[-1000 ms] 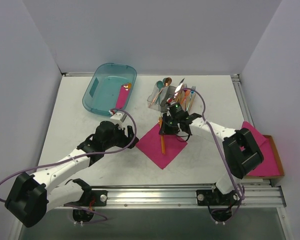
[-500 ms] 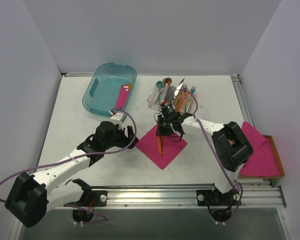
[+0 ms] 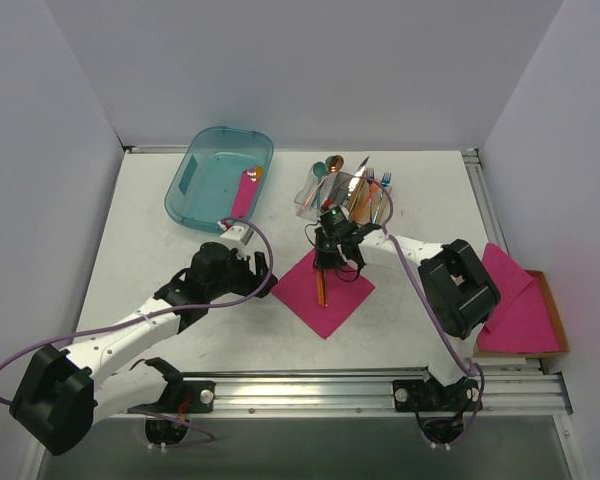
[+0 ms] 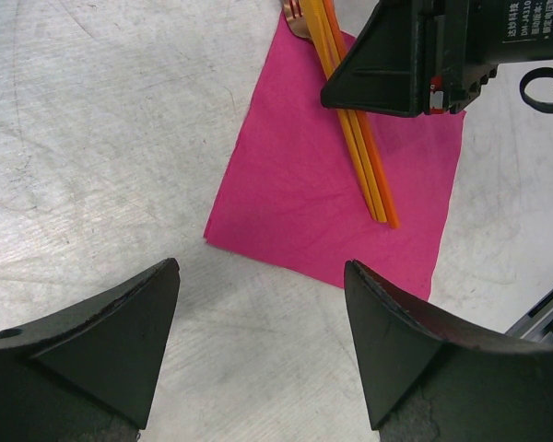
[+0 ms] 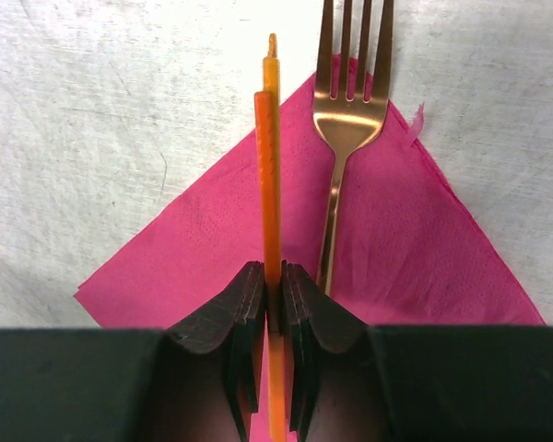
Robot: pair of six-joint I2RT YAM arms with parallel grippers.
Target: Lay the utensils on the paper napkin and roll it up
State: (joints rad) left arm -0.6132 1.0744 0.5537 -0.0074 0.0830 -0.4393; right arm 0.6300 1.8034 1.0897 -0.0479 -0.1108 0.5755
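The right gripper (image 5: 274, 281), clamped on an orange chopstick (image 5: 269, 157), has slid left over the napkin's (image 5: 175, 262) far corner in the last second, bringing it alongside the fork (image 5: 348, 120) lying there, so release and rolling likely follow.

The scratched grey table (image 3: 140, 250) is occupied by a napkin (image 3: 330, 305), a teal bin (image 3: 210, 160) and a cutlery holder (image 3: 310, 196).
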